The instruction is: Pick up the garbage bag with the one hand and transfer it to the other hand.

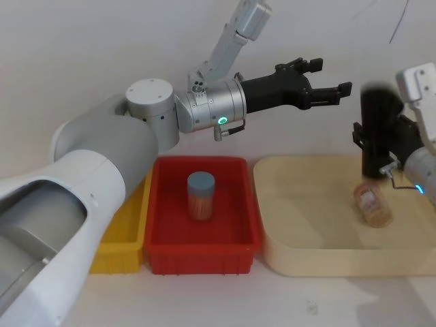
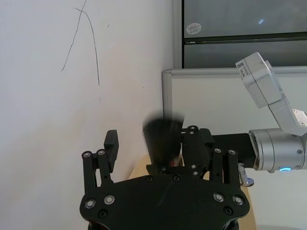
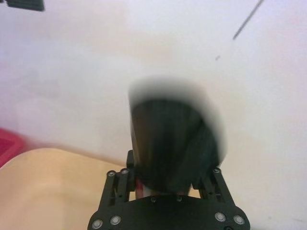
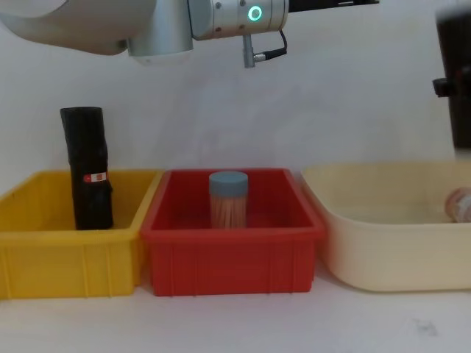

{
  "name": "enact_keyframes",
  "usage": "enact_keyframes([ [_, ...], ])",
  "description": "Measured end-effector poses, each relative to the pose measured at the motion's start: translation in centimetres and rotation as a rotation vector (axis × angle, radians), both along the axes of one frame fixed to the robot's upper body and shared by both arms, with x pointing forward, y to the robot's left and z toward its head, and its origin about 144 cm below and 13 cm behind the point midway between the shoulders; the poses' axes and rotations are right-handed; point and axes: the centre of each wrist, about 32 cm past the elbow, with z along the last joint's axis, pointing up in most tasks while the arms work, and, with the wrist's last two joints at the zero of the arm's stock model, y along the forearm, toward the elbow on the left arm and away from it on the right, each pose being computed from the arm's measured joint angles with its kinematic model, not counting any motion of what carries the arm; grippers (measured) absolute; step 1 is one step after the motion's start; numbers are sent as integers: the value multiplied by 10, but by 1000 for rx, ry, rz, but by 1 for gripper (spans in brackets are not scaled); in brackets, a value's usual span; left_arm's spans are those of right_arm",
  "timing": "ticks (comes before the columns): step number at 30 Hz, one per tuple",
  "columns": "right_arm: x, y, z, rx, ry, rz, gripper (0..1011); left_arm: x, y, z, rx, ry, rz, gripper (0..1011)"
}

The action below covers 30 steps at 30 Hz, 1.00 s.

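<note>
The garbage bag [image 1: 377,116], a tall black roll, stands upright in my right gripper [image 1: 378,151], the one with the blue ring, which is opening around its lower part above the cream tray [image 1: 306,255]. The right wrist view has the bag [image 3: 172,139] rising between the fingers [image 3: 128,160]. My left gripper [image 1: 332,76], green ring on its wrist, hangs open and empty just left of the bag, level with its top, fingers pointing toward it. From the left wrist view the bag [image 2: 162,141] sits ahead of the open fingers [image 2: 111,146]. At the chest view's right edge is the bag [image 4: 455,73].
A red bin [image 1: 163,255] holds an upright blue-lidded jar [image 1: 200,195]. Left of it a yellow bin [image 4: 44,250] holds another black roll [image 4: 88,176] with a red-and-white label. A small jar [image 1: 372,204] lies on its side in the cream tray.
</note>
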Motion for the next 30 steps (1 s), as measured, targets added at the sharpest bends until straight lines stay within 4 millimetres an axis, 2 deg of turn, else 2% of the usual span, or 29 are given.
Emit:
enact_keyframes([
  [2, -3, -5, 0, 10, 14, 2, 666, 0, 0, 0, 0, 0, 0, 1002],
  [5, -6, -9, 1, 18, 26, 3, 718, 0, 0, 0, 0, 0, 0, 1002],
  [8, -8, -13, 2, 27, 37, 5, 833, 0, 0, 0, 0, 0, 0, 1002],
  [16, -13, -20, 3, 41, 57, 9, 1004, 0, 0, 0, 0, 0, 1, 1002],
  [30, -17, -25, 4, 51, 70, 11, 1004, 0, 0, 0, 0, 0, 1, 1002],
])
